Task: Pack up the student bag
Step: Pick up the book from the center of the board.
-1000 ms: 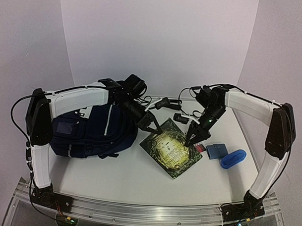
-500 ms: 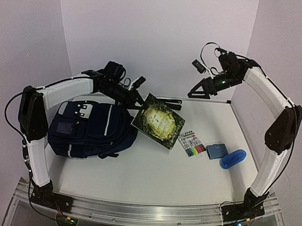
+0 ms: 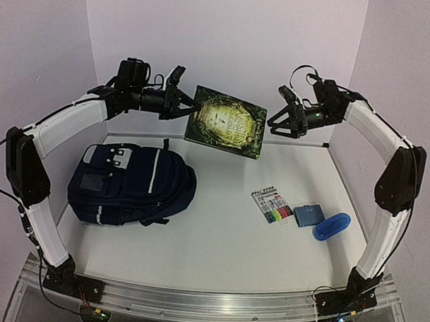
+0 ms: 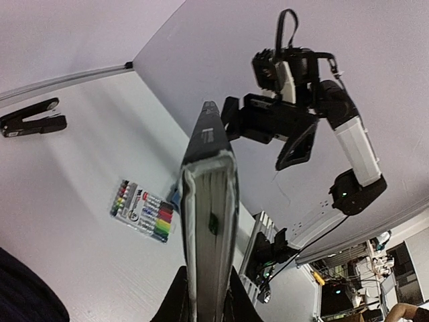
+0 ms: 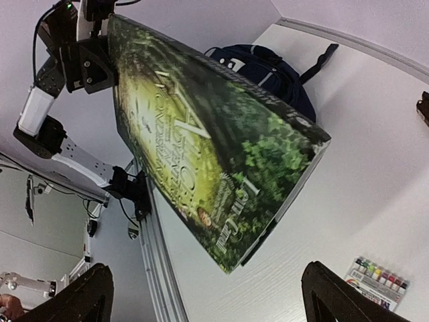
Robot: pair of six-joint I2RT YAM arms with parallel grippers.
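The student bag point(image 3: 129, 183), a navy backpack with white stripes, lies flat on the left of the table, also seen in the right wrist view point(image 5: 268, 70). My left gripper point(image 3: 187, 105) is shut on a green-covered book point(image 3: 227, 122) and holds it high in the air over the back of the table, well above the bag's right side. In the left wrist view the book's page edge point(image 4: 208, 201) stands between the fingers. My right gripper point(image 3: 274, 125) hangs open just right of the book, not touching it; the cover point(image 5: 214, 141) fills only part of its view.
A pack of coloured markers point(image 3: 273, 205), a small blue pouch point(image 3: 308, 215) and a blue oval case point(image 3: 333, 226) lie at the right of the table. A black stapler point(image 4: 33, 117) rests near the back wall.
The left gripper has lifted the book off the table, up and back to the left. The right gripper has opened, let go of the book and risen beside it.
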